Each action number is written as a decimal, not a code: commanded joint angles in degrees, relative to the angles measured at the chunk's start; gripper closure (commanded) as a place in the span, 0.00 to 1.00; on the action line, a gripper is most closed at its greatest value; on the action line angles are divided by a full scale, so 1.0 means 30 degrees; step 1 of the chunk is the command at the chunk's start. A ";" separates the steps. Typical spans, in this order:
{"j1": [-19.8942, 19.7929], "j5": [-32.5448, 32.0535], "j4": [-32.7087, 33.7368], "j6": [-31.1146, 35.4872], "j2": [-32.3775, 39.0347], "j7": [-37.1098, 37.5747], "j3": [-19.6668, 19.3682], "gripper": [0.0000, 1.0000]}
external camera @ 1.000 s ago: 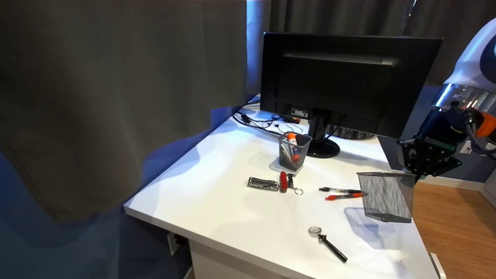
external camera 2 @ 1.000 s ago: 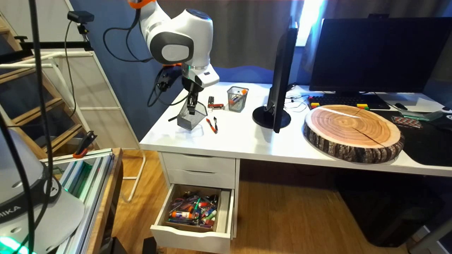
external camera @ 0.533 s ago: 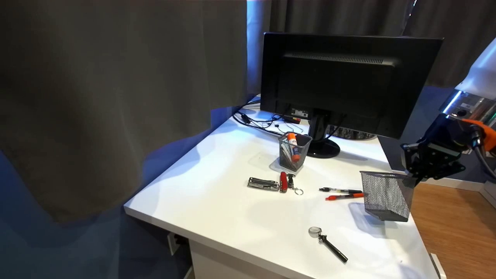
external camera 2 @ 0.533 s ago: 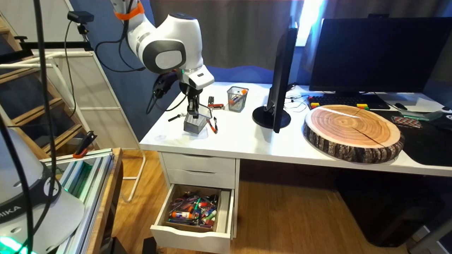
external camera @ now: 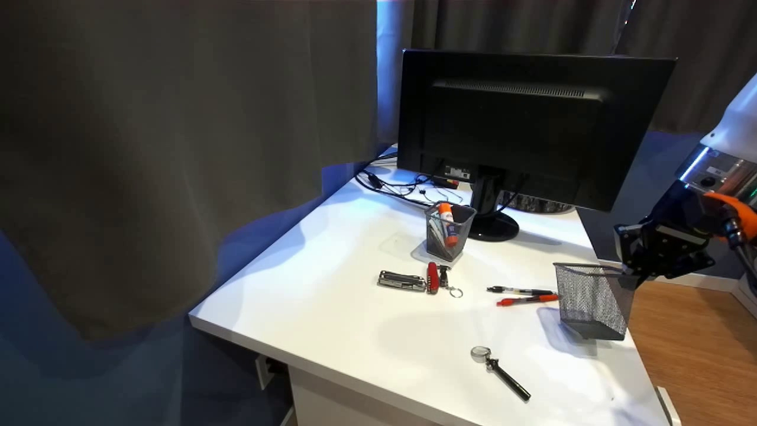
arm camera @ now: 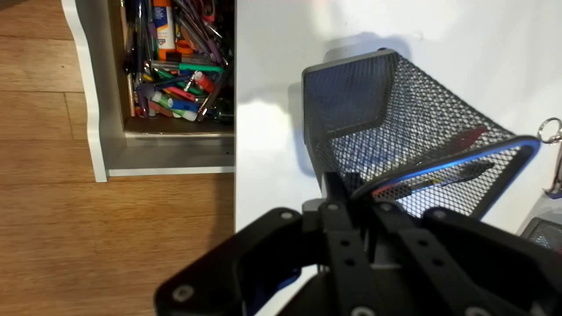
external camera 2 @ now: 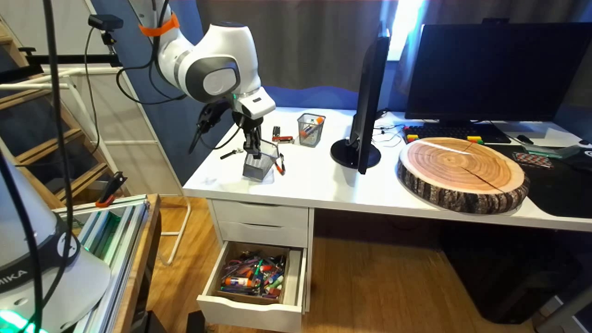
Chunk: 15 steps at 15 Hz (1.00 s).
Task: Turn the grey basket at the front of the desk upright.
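Note:
The grey basket [external camera: 594,302] is at the front of the white desk [external camera: 355,319]; it also shows in an exterior view [external camera 2: 259,170] and the wrist view [arm camera: 421,105]. Its mouth faces up and it looks nearly upright, with a slight tilt. Its base is close over the desk top; I cannot tell whether it touches. My gripper [arm camera: 347,182] is shut on the basket's rim and wall, one finger outside and one inside. In both exterior views the gripper [external camera: 634,278] [external camera 2: 253,153] sits at the basket's upper edge. The fingers hide part of the rim.
Two pens [external camera: 523,300] lie beside the basket. A magnifier [external camera: 501,374], a multitool [external camera: 402,281] and a red knife [external camera: 433,278] lie on the desk. Another mesh basket [external camera 2: 311,132] holds a glue stick. A monitor [external camera 2: 372,101] stands beyond. An open drawer [external camera 2: 254,307] is below.
The basket has swung from a clear tilt to nearly upright and moved slightly toward the desk's front edge, its base lower. The arm's wrist has tilted and shifted with it; the grip stays shut.

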 commanded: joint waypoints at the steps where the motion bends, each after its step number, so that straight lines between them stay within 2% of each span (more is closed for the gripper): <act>1: 0.1218 -0.0795 -0.0237 0.0585 -0.0038 0.1322 -0.1054 0.67; 5: 0.1857 -0.0743 -0.0244 0.0433 -0.0179 0.1601 -0.1608 0.40; 10: 0.3539 -0.2062 -0.0527 -0.0280 -0.1284 0.2933 -0.3795 0.05; 11: 0.3962 -0.2532 -0.0526 -0.0421 -0.1494 0.3324 -0.4352 0.01; 13: 0.4383 -0.3037 -0.0530 -0.1037 -0.2251 0.3650 -0.4898 0.00; 15: 0.4160 -0.2395 -0.0592 -0.1601 -0.3253 0.3015 -0.4425 0.00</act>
